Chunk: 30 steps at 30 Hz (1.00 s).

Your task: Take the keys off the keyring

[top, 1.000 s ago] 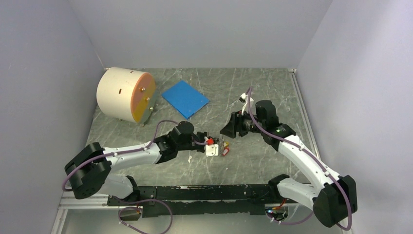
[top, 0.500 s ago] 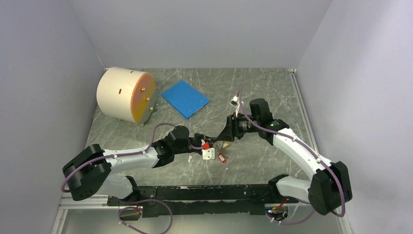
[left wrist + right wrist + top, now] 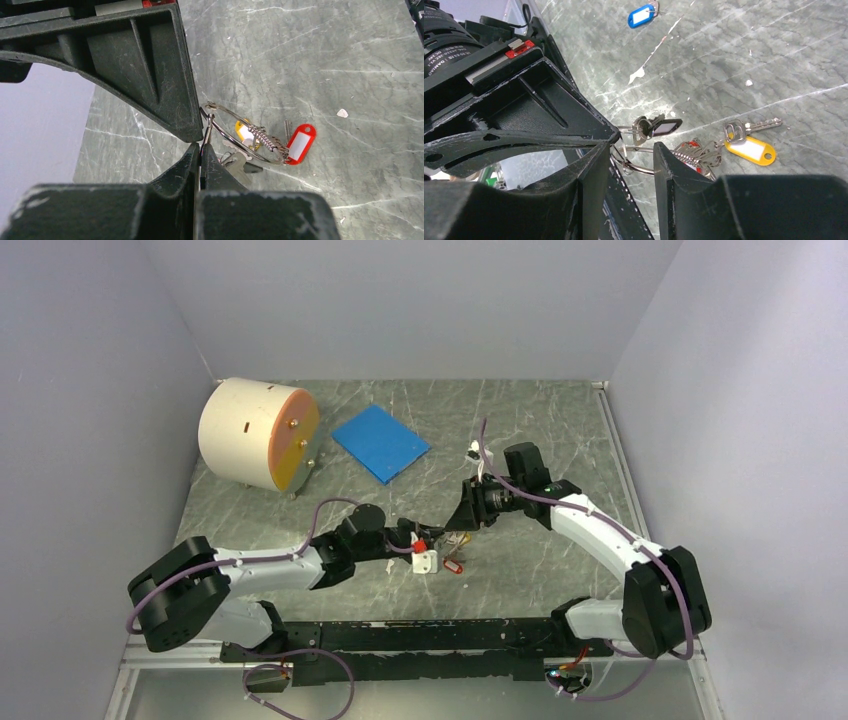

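Desk (image 3: 560, 420): grey marble top.
Left pincer (image 3: 202, 145): closed tight on the keyring (image 3: 263, 138) wire.
Right pincer (image 3: 629, 167): half wide, one finger at each side of the wire.
Keys (image 3: 664, 126): on the keyring, hanging above mid-desk.

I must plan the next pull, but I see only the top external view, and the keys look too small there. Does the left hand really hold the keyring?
Observer: Yes. Left wrist view: the left hand is shut on the keyring wire, at the very tips.
Operator: And the right hand?
Observer: Open. Right wrist view: the right hand has the wire between its fingers, not pinched.
Operator: Is any tag off the ring?
Observer: A blue tag lies alone, apart from the keys.
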Motion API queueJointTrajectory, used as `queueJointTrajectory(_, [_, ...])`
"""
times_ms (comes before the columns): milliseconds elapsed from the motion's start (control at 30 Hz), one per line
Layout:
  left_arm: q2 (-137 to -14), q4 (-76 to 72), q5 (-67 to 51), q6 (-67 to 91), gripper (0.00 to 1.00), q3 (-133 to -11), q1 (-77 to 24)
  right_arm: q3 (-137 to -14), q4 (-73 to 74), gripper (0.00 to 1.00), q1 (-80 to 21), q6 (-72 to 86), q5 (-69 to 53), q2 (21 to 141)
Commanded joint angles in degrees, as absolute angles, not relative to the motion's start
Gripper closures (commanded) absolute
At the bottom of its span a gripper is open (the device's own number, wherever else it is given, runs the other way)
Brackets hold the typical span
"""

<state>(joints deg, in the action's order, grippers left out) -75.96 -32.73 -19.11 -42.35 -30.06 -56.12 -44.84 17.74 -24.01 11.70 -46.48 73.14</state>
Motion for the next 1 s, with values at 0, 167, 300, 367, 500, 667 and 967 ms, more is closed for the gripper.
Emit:
queueJointTrajectory(0, [-75.3,-41.2,-16.9,-43.3,0.98,-29.5,-56.1,-44.6,16.0,0.61,-23.8,10.3,-51.4,73.7])
queueJointTrajectory(167, [-76.4,-45.3,-14.7,-43.3,0.97,-28.8,-56.1,-44.6,15.8,0.7,-24.0,10.3,-54.0,75.0])
queueJointTrajectory(300, [-78.0,-48.7,-13.2,-43.4,0.98,-28.7,-56.0,-44.8,16.1,0.71,-24.2,10.0,-55.0,75.7])
queueJointTrajectory(367, [-78.7,-50.2,-12.9,-43.4,0.97,-28.6,-55.6,-44.8,16.0,0.71,-24.4,10.0,-55.4,75.7])
queueJointTrajectory(500, [-79.2,-52.9,-13.8,-42.1,0.97,-27.9,-54.3,-44.7,16.2,0.7,-24.3,9.9,-55.0,76.1])
queueJointTrajectory(667, [-78.2,-51.3,-16.7,-40.8,0.97,-28.0,-53.6,-45.0,17.0,0.7,-24.4,9.2,-53.2,76.7])
queueJointTrajectory(967, [-76.5,-41.7,-24.6,-37.0,0.97,-29.4,-49.6,-45.0,18.2,0.67,-26.1,6.4,-48.8,76.7])
